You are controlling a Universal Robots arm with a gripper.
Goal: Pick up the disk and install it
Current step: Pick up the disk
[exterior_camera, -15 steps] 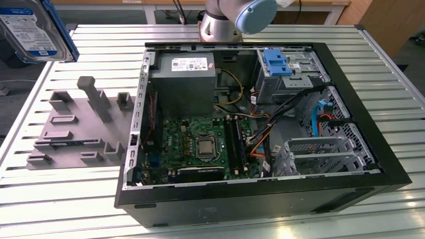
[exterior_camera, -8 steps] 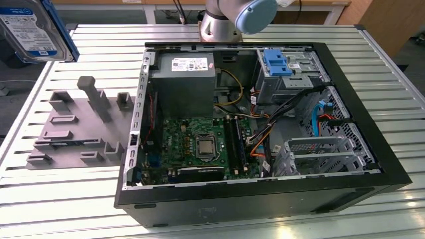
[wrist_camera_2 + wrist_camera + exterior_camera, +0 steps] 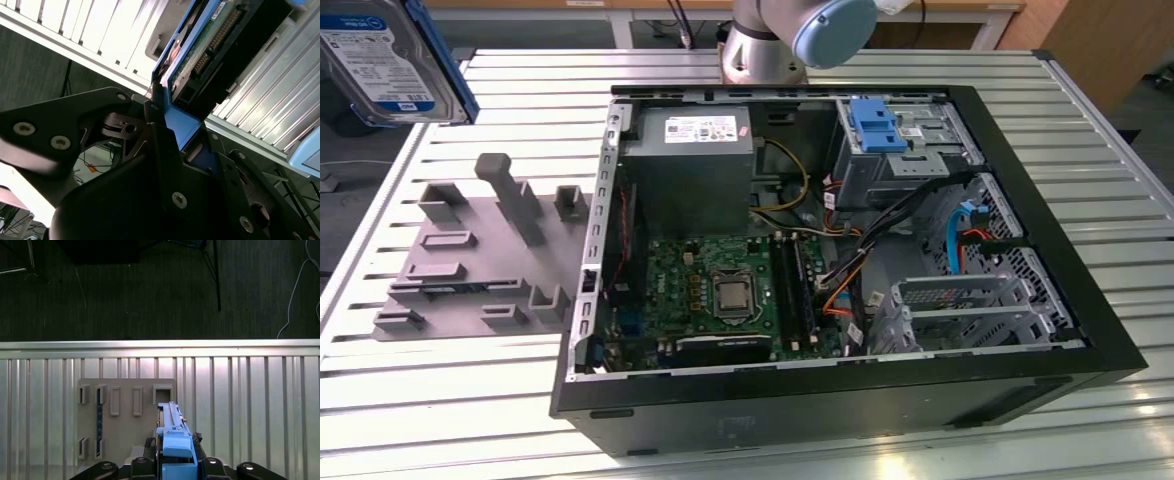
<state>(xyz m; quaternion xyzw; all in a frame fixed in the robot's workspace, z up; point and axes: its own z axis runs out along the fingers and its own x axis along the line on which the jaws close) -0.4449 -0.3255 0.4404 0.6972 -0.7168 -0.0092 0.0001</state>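
**Black metal claw [image 3: 176, 117] clamped on the flat, rectangular silver metal disk [image 3: 384, 58], held clear of the worktop.**
In both wrist views the bolted claw plates close on the smooth blue plastic carrier framing the disk, whose white-and-blue labelled body projects beyond the fingertips. Below the claw lie the ribbed aluminium worktop [image 3: 250, 405] and a matte grey fixture plate [image 3: 125, 412] with rectangular slots. Beyond that plate, well apart from the claw, stands the open black computer case [image 3: 854, 410].
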